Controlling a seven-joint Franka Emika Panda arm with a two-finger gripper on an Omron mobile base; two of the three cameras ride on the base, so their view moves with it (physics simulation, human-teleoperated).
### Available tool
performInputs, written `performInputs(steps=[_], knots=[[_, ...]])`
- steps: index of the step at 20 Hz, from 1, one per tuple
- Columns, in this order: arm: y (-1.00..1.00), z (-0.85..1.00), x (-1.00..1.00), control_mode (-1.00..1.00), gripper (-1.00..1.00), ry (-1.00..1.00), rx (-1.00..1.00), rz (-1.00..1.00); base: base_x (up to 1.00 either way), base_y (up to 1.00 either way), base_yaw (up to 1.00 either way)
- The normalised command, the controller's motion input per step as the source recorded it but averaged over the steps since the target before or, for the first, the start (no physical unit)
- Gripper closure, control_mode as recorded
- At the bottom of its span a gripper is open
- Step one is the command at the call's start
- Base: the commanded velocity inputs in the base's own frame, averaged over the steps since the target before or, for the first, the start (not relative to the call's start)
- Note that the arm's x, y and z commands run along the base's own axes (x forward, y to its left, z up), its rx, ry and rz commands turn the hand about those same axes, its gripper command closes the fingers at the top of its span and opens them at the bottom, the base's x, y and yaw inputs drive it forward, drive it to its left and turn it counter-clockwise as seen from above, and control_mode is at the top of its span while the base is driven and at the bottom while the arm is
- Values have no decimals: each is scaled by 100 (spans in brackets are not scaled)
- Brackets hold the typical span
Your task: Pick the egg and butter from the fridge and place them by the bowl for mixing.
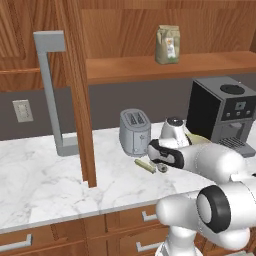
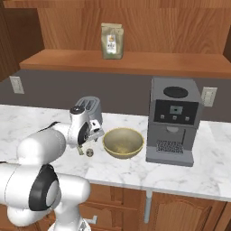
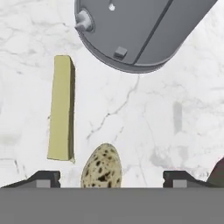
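The pincer [image 3: 109,179] hangs low over the marble table [image 1: 45,175], its two tips spread wide with the speckled egg [image 3: 101,168] lying loose between them, touching neither. So it is released, and the egg appears to rest on the table on its own. Just beside the egg lies the butter [image 3: 61,109], flat on the table with one square end near it. Both sit in front of the toaster [image 3: 140,30] and to the left of the bowl [image 2: 122,143], which fits the aim of setting them by the bowl for mixing; judging by this layout, both items are down and little is left but to lift the arm clear.

The hand view gives the detail the others lack: the gap on either side of the egg, and that egg and butter lie close but, as far as can be seen, apart. From the left base view the butter [image 1: 145,165] shows as a small stick just left of the hand, but the arm hides the bowl. The right base view shows the bowl plainly, the coffee machine [image 2: 173,119] to its right, and a small round lump, likely the egg [image 2: 90,153], on the table under the hand, near the bowl's left side. There the arm covers all but one end of the butter.
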Motion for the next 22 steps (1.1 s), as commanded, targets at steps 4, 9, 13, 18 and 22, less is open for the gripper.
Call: performInputs(steps=[4, 9, 13, 18, 22], knots=[[0, 82, -36, -100, -100, -18, 0, -3, 0, 0, 0], [-28, 100, -98, -100, -100, -37, 5, -6, 0, 0, 0], [-59, 58, -100, -100, -100, -63, 12, -2, 0, 0, 0], [-31, 6, -26, -100, -100, -22, 8, -8, 0, 0, 0], [7, 1, -42, -100, -100, -19, -3, 0, 0, 0, 0]])
